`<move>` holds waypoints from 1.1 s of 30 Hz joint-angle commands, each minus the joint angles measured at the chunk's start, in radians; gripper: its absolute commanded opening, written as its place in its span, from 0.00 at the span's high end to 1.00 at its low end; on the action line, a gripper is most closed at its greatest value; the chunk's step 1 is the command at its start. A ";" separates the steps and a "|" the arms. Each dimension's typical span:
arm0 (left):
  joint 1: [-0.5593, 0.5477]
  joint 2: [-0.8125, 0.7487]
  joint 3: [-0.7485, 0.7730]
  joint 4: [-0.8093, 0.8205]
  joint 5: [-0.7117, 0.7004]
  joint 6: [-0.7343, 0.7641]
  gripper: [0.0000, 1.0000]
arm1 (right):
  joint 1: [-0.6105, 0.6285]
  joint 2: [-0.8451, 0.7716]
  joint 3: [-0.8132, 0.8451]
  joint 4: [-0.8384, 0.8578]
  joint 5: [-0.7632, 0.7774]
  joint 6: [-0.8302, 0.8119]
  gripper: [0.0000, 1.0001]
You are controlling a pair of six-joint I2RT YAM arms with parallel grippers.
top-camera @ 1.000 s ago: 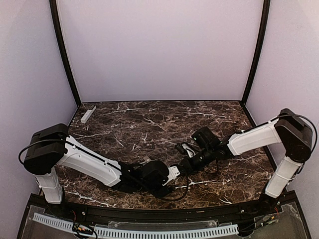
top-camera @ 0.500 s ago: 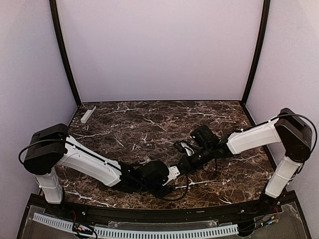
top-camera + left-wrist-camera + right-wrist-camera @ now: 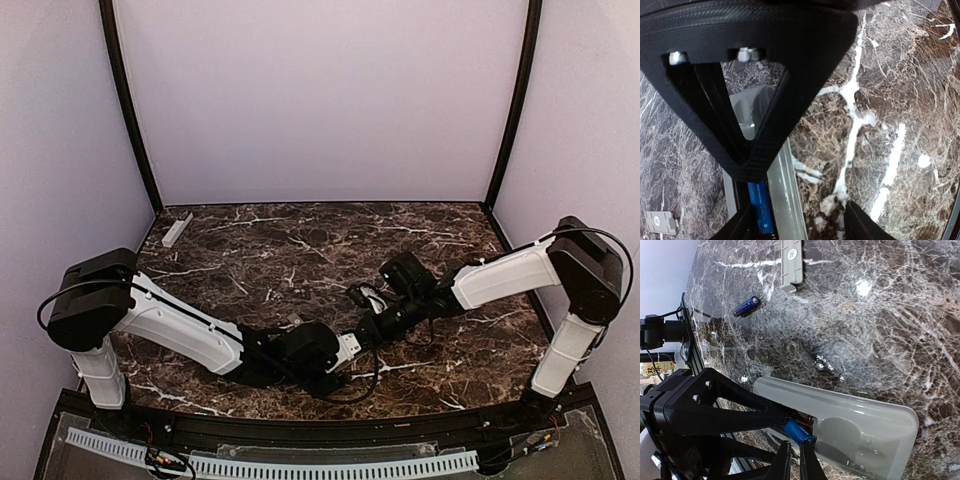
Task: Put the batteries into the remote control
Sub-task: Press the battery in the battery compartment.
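A blue battery (image 3: pixel 796 431) is being pressed at its end by the closed right tool (image 3: pixel 794 460), lengthwise in the remote control (image 3: pixel 850 427) bay, which is being straddled by the spread left tool (image 3: pixel 795 222).

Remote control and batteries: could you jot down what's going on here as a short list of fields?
surface: dark marble table
remote control: lying back-up, battery bay open, flanked by the left fingers
battery in bay: blue, right fingers pinched together at its end
loose battery: blue, lying apart on the table
battery cover: grey, off the remote, lying on the table
far-left corner: pale bar, untouched
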 commanded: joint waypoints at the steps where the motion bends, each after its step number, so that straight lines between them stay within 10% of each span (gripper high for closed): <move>1: 0.001 -0.001 0.002 -0.031 0.008 -0.013 0.38 | 0.016 0.034 0.022 0.001 0.017 -0.017 0.93; 33: 0.001 0.010 -0.009 -0.027 0.019 -0.004 0.40 | 0.013 -0.001 0.073 -0.106 0.083 -0.042 0.87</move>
